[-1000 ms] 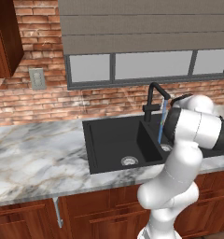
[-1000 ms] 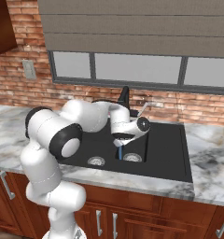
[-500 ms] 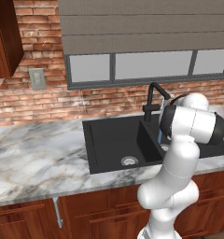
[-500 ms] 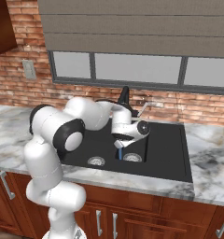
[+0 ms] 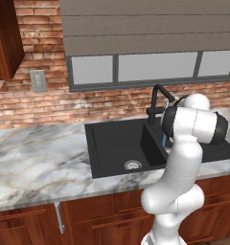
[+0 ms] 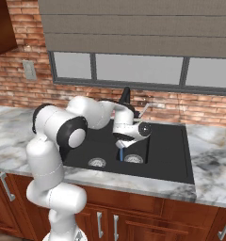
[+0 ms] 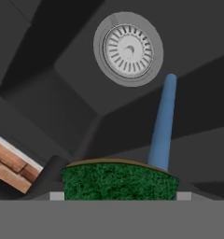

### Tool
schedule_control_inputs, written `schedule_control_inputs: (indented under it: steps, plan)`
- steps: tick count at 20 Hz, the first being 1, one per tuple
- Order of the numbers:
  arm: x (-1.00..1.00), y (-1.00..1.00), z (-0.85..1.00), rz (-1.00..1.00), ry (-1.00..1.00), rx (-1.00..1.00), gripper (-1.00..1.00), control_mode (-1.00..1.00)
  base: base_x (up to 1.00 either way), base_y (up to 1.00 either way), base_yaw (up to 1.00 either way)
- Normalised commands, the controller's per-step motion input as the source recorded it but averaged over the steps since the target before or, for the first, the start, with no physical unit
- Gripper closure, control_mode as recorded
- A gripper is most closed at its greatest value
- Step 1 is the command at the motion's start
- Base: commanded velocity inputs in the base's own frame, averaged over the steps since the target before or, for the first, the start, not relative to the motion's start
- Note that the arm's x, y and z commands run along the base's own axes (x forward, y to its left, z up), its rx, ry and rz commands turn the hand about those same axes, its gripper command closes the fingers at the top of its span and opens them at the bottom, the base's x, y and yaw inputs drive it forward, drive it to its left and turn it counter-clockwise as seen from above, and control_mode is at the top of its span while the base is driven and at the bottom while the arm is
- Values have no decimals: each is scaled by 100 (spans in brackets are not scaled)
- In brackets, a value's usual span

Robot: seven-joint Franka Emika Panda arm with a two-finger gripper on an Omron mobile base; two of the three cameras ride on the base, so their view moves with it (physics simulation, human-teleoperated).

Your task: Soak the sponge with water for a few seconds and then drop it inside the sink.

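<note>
In the hand view the sponge (image 7: 118, 181) fills the bottom centre, dark green face toward the camera and a thin yellow edge on top, with my gripper (image 7: 118, 195) shut on it. The water (image 7: 162, 122) runs as a light-blue stream just right of the sponge, touching its upper right corner. Below lies the black sink (image 7: 53, 93) with a round silver drain (image 7: 128, 49). From the right base view my gripper (image 6: 125, 142) hangs over the sink (image 6: 169, 150) beside the divider, and the water (image 6: 120, 154) falls just under it.
A black gooseneck faucet (image 6: 125, 96) stands behind the sink at the brick wall; it also shows in the left base view as the faucet (image 5: 157, 98). Marble counter (image 5: 35, 162) stretches left of the sink. My own arm blocks the right basin in the left base view.
The hand with the sponge has turned a little but stayed nearly in place over the sink, and the elbow has swung. The sponge stays gripped by the stream.
</note>
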Motion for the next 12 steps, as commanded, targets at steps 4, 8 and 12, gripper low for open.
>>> schedule_control_inputs:
  steps: [4, 8, 12]
  plan:
    - [17, 0, 0, 0, -1, 0, 100, -100, 0, 0, 0]
    - [4, 0, 0, 0, 0, 0, 100, -100, 0, 0, 0]
    - [-8, 0, 0, 0, 0, 0, 100, -100, 0, 0, 0]
